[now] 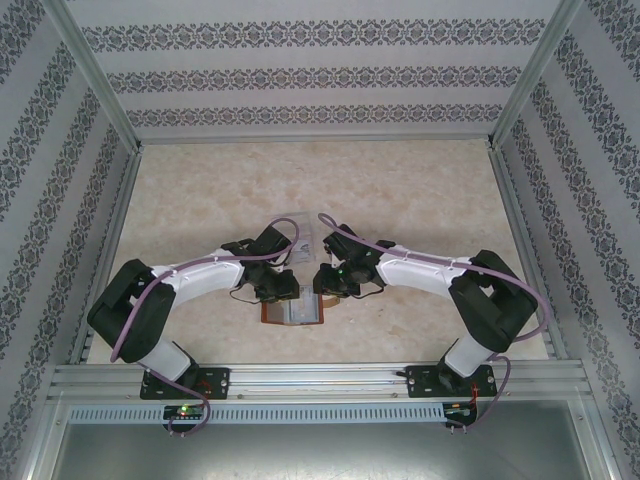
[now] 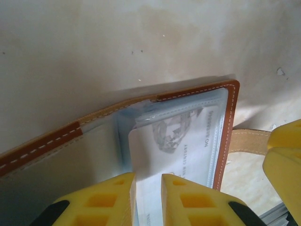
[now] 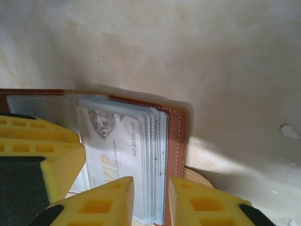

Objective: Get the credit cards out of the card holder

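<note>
Lying open on the marbled table [image 1: 200, 200], the brown leather card holder [image 1: 295, 316] sat just ahead of the arm bases. The right gripper [image 3: 151, 186] was part open over its clear sleeves [image 3: 157, 165], and the left gripper [image 2: 148, 181] was part open over the edge of the white VIP card [image 2: 178, 141]. Extraction seemed begun; next, a grip and a straight, steady pull.

Beige marbled tabletop [image 1: 200, 200] lay beneath left claw [image 1: 283, 294] and right claw [image 1: 323, 283], pale back wall [image 1: 320, 90] with dark floral bands stood well beyond both, matching side walls [image 1: 50, 150] rose outward of each, aluminium frame posts [image 1: 95, 75] flanked the far corners, slotted aluminium rail [image 1: 320, 380] ran behind the claws, light was soft and even.
</note>
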